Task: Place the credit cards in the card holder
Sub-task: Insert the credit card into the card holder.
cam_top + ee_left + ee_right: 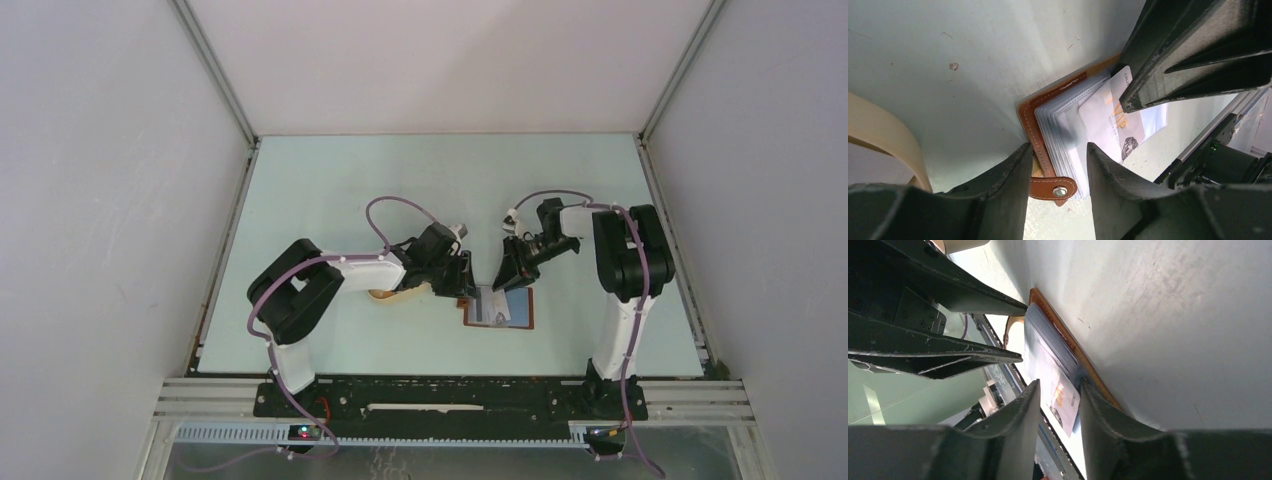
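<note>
Counting up: two arms at work, the left arm (300, 290) and the right arm (625, 255). That makes two grippers as well, the left gripper (464, 290) and the right gripper (505, 281), and each one shows two fingers (998, 185) to its own wrist camera. One card holder (497, 308) on the table (330, 180). One credit card (1113, 117) that can be counted, whitish with gold letters. The clear pockets (1060, 117) come as a layered stack, too tight to number. One snap button (1060, 191), one strap (1040, 188). And one cream tray (392, 294).
</note>
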